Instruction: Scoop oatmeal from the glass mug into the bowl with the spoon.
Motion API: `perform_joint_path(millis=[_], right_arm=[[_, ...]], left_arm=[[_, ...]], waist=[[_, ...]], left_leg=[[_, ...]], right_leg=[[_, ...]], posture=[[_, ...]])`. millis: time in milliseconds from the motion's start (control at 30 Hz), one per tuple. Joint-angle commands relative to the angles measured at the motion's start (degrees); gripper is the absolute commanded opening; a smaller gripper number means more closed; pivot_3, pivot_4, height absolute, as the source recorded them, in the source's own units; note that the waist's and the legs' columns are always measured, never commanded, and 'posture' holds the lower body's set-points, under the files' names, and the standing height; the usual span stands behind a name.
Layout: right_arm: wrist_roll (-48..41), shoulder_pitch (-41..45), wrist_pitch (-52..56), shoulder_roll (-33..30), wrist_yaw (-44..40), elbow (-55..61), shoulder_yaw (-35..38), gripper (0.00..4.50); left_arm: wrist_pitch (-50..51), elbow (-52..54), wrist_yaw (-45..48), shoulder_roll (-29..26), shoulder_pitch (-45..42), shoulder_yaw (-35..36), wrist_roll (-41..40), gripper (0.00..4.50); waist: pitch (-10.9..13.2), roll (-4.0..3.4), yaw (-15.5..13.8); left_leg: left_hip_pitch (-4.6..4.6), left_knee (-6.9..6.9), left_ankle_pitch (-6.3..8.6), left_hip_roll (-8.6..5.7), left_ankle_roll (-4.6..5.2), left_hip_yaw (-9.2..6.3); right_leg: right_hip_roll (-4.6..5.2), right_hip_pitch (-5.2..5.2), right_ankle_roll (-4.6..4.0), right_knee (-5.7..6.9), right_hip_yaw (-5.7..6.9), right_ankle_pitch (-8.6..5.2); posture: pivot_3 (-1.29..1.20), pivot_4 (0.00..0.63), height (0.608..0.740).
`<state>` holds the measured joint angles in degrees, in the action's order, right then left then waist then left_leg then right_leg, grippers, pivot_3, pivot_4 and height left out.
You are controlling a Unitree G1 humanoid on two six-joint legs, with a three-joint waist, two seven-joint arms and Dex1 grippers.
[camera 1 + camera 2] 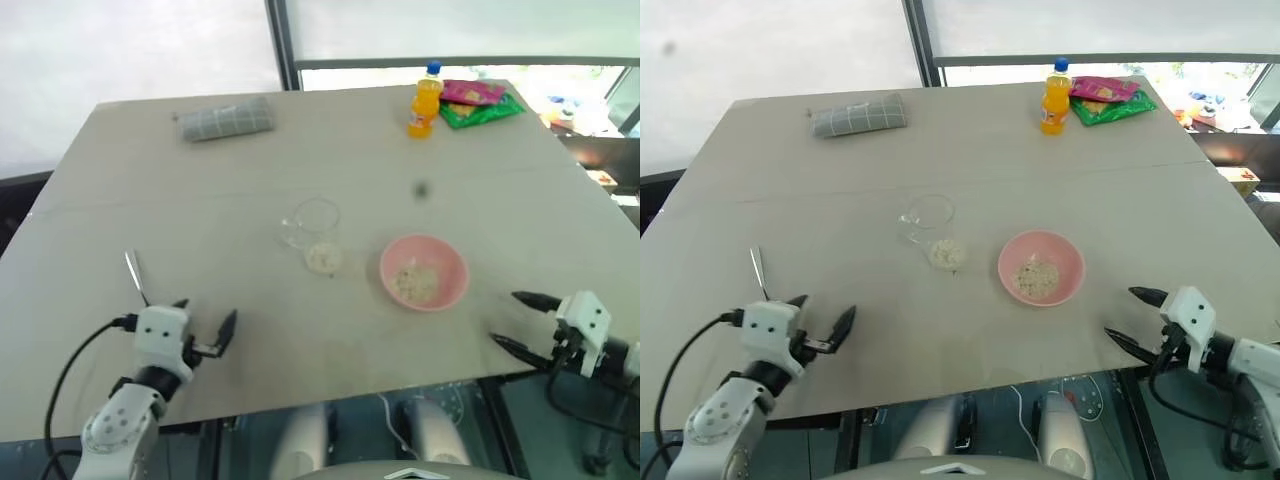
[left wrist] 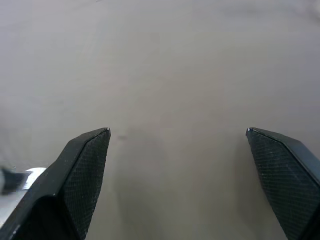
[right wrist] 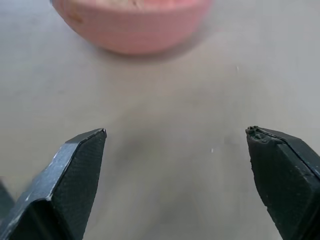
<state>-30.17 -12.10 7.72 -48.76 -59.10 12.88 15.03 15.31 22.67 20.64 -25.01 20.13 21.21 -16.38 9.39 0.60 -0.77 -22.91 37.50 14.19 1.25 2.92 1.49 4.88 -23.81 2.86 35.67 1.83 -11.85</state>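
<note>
I'm looking down over the pale table (image 1: 500, 170), and both claws hang over its near edge with nothing in them. My left gripper (image 1: 205, 320) sits near the near-left corner, black fingers spread wide; in the left wrist view the fingers (image 2: 85, 175) stand well apart over bare tabletop. The spoon (image 1: 135, 275) lies flat on the table just beyond that gripper, toward the left edge, handle running away from me, and I can't tell if a finger touches it. My right gripper (image 1: 515, 320) is over by the near-right edge, also spread wide, pointing in toward the middle; its wrist view has the pink bowl (image 3: 130, 30) straight ahead, apart from the fingertips (image 3: 80, 165). The bowl (image 1: 424, 272) rests a little right of the table's centre with a heap of oatmeal (image 1: 416, 282) inside it. Just left of the bowl, not touching, the glass mug (image 1: 312, 232) is on the table, looking tilted or on its side, though I can't be sure, with pale flakes at its near end. Along the far edge, an orange drink bottle (image 1: 425, 100) stands upright beside some snack packets (image 1: 478, 102) near the far-right corner, and a grey folded cloth (image 1: 225, 120) lies toward the far-left corner
</note>
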Motion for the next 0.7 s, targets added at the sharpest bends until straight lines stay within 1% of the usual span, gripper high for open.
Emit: perform_joint_path(millis=[33, 167, 200, 333, 467, 600, 700], right_arm=[[-8.3, 5.4, 7.0, -3.2, -1.0, 7.4, 4.0, 4.50], [-13.6, 11.5, 13.9, -4.8, -0.2, 13.1, 1.5, 4.50], [-14.9, 12.8, 15.5, -4.6, 0.3, 14.4, 0.9, 4.50], [-18.5, 16.9, 20.2, -3.3, 2.6, 18.9, -1.7, 4.50], [-19.4, 18.7, 22.5, -2.2, 4.3, 21.1, -3.1, 4.50], [-19.6, 19.1, 23.3, -2.0, 4.3, 21.6, -3.3, 4.50], [-21.1, 19.8, 24.4, -1.7, 4.5, 22.4, -3.4, 4.50]], left_arm=[[3.9, 0.3, -1.7, -2.1, -4.5, 5.2, -2.9, 4.46], [9.4, -1.3, -3.5, -4.4, -9.6, 8.7, -4.5, 4.46], [11.2, -1.3, -4.1, -5.0, -10.5, 9.1, -4.5, 4.46], [19.5, -0.6, -7.4, -6.8, -12.6, 11.0, -4.0, 4.46], [28.3, 0.9, -10.3, -7.2, -13.7, 12.9, -5.1, 4.46], [33.0, 1.0, -11.7, -7.2, -14.3, 13.3, -4.9, 4.46], [35.0, -0.4, -11.5, -7.4, -14.8, 11.6, -4.5, 4.46]], waist=[[0.1, 0.15, 0.0], [0.1, 0.37, -0.1], [0.2, 0.41, -0.1], [0.3, 0.61, -0.1], [0.4, 0.84, -0.1], [0.5, 0.87, -0.2], [0.5, 0.87, -0.1]], left_leg=[[-0.01, 0.02, 0.00, 0.00, 0.00, -0.02], [-0.08, -0.05, 0.01, -0.01, -0.03, -0.04], [-0.12, -0.05, 0.03, -0.02, -0.04, -0.03], [-0.28, -0.04, 0.02, -0.04, -0.04, -0.11], [-0.30, -0.01, 0.02, -0.05, -0.04, -0.10], [-0.30, 0.06, 0.02, -0.05, -0.05, -0.11], [-0.27, 0.06, 0.02, -0.05, -0.05, -0.12]], right_leg=[[-0.01, 0.00, -0.01, 0.04, 0.01, 0.01], [-0.01, 0.03, -0.03, -0.03, 0.06, 0.00], [-0.01, 0.01, -0.21, -0.03, 0.05, 0.11], [-0.02, -0.07, -0.23, -0.05, 0.10, 0.13], [0.01, -0.07, -0.23, -0.07, 0.10, 0.13], [0.03, -0.05, -0.23, -0.05, 0.12, 0.14], [0.02, -0.05, -0.24, 0.00, 0.12, 0.15]], posture=[[0.00, 0.150, 0.740], [0.00, 0.150, 0.740], [0.00, 0.150, 0.740], [0.00, 0.150, 0.740], [0.00, 0.150, 0.740], [0.00, 0.150, 0.740], [0.00, 0.150, 0.740]])
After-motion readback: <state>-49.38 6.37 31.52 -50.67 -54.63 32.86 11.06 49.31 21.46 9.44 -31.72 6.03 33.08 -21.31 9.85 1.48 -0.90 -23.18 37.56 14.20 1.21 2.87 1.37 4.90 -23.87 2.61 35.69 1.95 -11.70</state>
